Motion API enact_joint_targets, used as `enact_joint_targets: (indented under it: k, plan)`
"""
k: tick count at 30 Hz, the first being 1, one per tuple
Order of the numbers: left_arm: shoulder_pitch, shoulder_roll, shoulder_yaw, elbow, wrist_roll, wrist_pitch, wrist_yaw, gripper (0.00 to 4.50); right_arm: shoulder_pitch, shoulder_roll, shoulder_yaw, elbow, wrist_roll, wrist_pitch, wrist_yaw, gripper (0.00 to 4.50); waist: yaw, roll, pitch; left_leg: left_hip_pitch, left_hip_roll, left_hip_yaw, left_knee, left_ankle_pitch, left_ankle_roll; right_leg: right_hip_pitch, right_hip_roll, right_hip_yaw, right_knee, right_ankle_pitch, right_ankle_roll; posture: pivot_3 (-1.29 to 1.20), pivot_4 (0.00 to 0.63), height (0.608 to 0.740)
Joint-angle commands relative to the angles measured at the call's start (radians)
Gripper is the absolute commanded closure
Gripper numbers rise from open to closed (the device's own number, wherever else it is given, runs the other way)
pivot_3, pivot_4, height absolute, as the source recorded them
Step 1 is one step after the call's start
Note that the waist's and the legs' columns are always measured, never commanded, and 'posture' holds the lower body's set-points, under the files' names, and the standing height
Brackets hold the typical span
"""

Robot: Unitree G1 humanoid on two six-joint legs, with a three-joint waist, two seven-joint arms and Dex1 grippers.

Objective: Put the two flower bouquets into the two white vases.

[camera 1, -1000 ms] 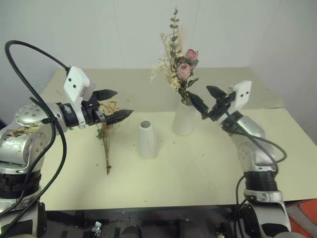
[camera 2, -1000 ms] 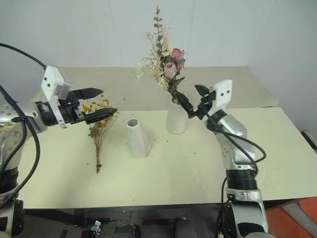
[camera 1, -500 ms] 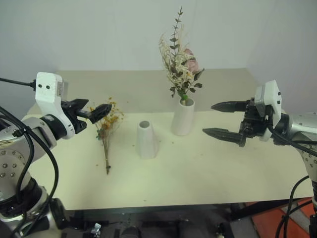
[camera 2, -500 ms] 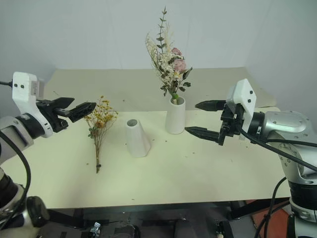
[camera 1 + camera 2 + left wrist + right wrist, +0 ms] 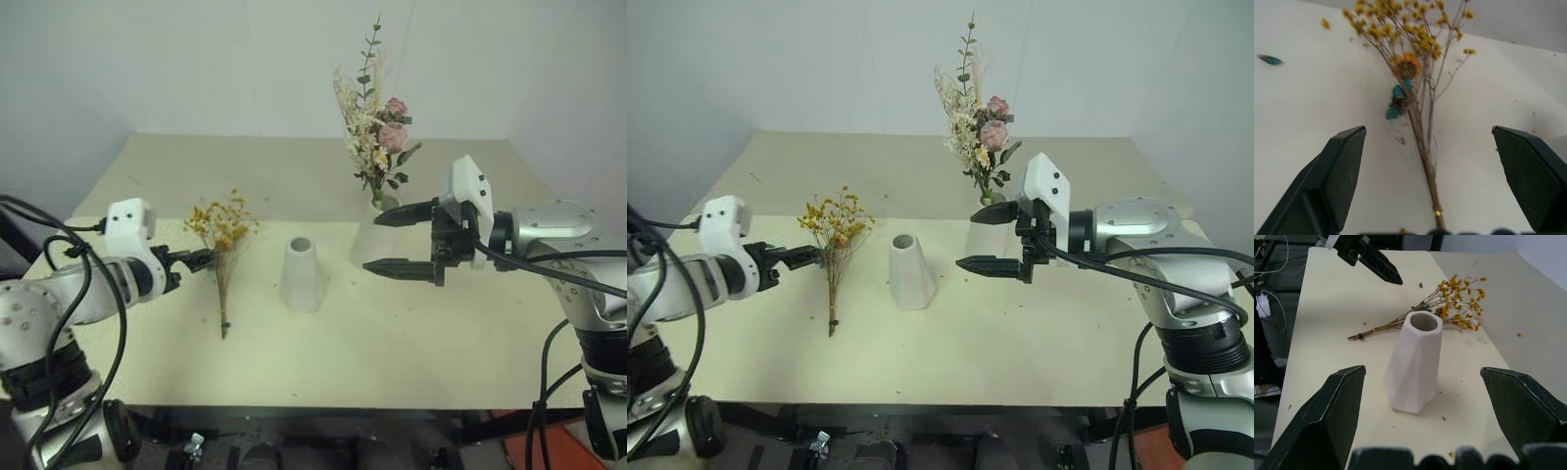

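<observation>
left gripper (image 5: 201, 258): jaws wide, nothing held; has dropped from above the table to low, pointing at the yellow bouquet (image 5: 223, 235).
yellow bouquet: flat on the table (image 5: 323, 352), just ahead of the left fingertips, stems lined up between the jaws in the left wrist view.
right gripper (image 5: 392, 240): wide open, empty; still near the rose bouquet (image 5: 377, 132).
rose bouquet: upright in the tall vase (image 5: 374, 240), behind the right gripper.
cone vase (image 5: 301, 275): empty, between the two grippers.
task: half done; likely next is pinching the stems.
</observation>
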Motion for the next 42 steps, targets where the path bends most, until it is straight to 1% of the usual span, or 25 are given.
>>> enact_joint_targets:
  k: [1,5,6,10,12,16,20,22,25,27,32,35,36,39,42]
  plan:
    - [-0.025,-0.012,-0.055,0.071,-0.033,0.005,0.093,0.00,-0.018,-0.009,-0.024,-0.025,-0.012,0.015,-0.015,0.04,0.003,0.000,0.000,0.000,0.000,0.000,0.000,0.000,0.000,0.000,0.000,0.000,0.000,0.000,-0.001,0.00,0.150,0.740]
    - [-0.052,-0.041,-0.106,0.144,-0.003,0.005,0.159,0.00,-0.013,-0.009,-0.028,-0.039,-0.013,0.030,-0.029,0.04,0.002,0.000,0.000,0.000,0.000,0.000,0.000,0.000,0.000,-0.001,0.000,0.000,0.000,0.001,-0.001,0.00,0.150,0.740]
    - [-0.059,-0.049,-0.125,0.152,0.023,0.005,0.176,0.00,-0.010,-0.010,-0.029,-0.046,-0.019,0.028,-0.034,0.04,0.003,0.000,0.000,0.000,0.000,0.000,0.000,0.000,0.000,-0.001,0.000,0.000,0.000,0.001,-0.001,0.00,0.150,0.740]
    - [-0.112,-0.116,-0.118,0.225,0.109,0.005,0.187,0.00,0.002,-0.013,-0.041,-0.064,-0.017,0.041,-0.046,0.04,0.007,0.000,0.000,-0.001,0.000,0.000,0.000,0.000,-0.001,0.000,0.000,0.000,0.000,0.001,-0.001,0.00,0.150,0.740]
    - [-0.141,-0.139,-0.137,0.252,0.178,0.004,0.166,0.00,0.007,-0.013,-0.043,-0.073,-0.018,0.048,-0.054,0.04,0.008,0.000,0.000,-0.001,0.000,0.000,0.000,0.000,-0.001,0.000,0.000,0.000,-0.001,0.001,-0.001,0.00,0.150,0.740]
    - [-0.198,-0.178,-0.128,0.320,0.249,0.005,0.116,0.00,0.011,-0.015,-0.043,-0.081,-0.021,0.057,-0.065,0.04,0.007,0.000,0.000,-0.001,-0.001,0.000,0.000,0.000,-0.001,-0.001,0.000,0.000,-0.001,0.001,-0.001,0.00,0.150,0.740]
    - [-0.218,-0.197,-0.145,0.351,0.354,0.005,0.082,0.00,0.018,-0.021,-0.049,-0.087,-0.023,0.064,-0.075,0.04,0.003,0.000,0.000,-0.002,-0.001,0.000,0.000,0.000,-0.001,-0.001,0.000,0.000,-0.001,0.001,-0.001,0.00,0.150,0.740]
    - [-0.231,-0.209,-0.140,0.373,0.418,0.003,0.063,0.37,0.024,-0.020,-0.048,-0.091,-0.026,0.067,-0.081,0.00,0.002,0.000,0.000,-0.002,-0.001,0.000,0.000,0.000,-0.001,-0.001,0.000,0.000,-0.001,0.001,-0.001,0.00,0.150,0.740]
    - [-0.248,-0.213,-0.148,0.382,0.484,0.005,0.021,1.12,0.028,-0.020,-0.047,-0.094,-0.026,0.068,-0.086,0.00,0.003,0.000,0.000,-0.002,-0.001,0.000,0.000,0.000,-0.001,-0.001,0.000,0.000,-0.001,0.001,-0.001,0.00,0.150,0.740]
    - [-0.250,-0.209,-0.176,0.374,0.521,0.005,-0.013,1.79,0.032,-0.020,-0.048,-0.096,-0.024,0.070,-0.091,0.00,0.002,0.000,0.000,-0.002,-0.001,0.000,0.000,0.000,-0.001,-0.001,0.000,0.000,-0.001,0.001,-0.001,0.00,0.150,0.740]
    - [-0.261,-0.228,-0.176,0.375,0.616,-0.001,-0.087,3.37,0.033,-0.015,-0.041,-0.090,-0.030,0.062,-0.095,0.00,0.003,0.000,0.000,-0.002,-0.001,0.000,0.000,0.000,-0.001,-0.001,0.000,0.000,-0.001,0.001,-0.001,0.00,0.150,0.740]
    - [-0.271,-0.233,-0.177,0.335,0.676,-0.034,-0.108,4.35,0.032,-0.013,-0.039,-0.084,-0.033,0.056,-0.094,0.00,0.002,0.000,0.000,-0.002,-0.001,0.000,0.000,0.000,-0.001,-0.001,0.000,0.000,-0.001,0.001,-0.001,0.00,0.150,0.740]
    - [-0.275,-0.237,-0.170,0.315,0.693,-0.059,-0.113,4.46,0.032,-0.012,-0.037,-0.081,-0.036,0.052,-0.093,0.00,0.002,0.000,0.000,-0.002,-0.001,0.000,0.000,0.000,-0.001,-0.001,0.000,0.000,-0.001,0.001,-0.001,0.00,0.150,0.740]
    - [-0.303,-0.239,-0.128,0.258,0.719,-0.099,-0.142,4.46,0.030,-0.010,-0.033,-0.073,-0.047,0.042,-0.090,0.00,0.002,-0.001,0.000,-0.003,-0.001,0.000,0.000,0.000,-0.001,-0.002,0.000,0.000,-0.001,0.001,-0.001,0.00,0.150,0.740]
    - [-0.309,-0.231,-0.131,0.177,0.765,-0.230,-0.165,4.46,0.029,-0.006,-0.033,-0.066,-0.057,0.033,-0.090,0.00,0.002,-0.001,0.000,-0.003,-0.001,0.000,0.000,0.000,-0.001,-0.002,0.000,0.000,-0.002,0.001,-0.001,0.00,0.150,0.740]
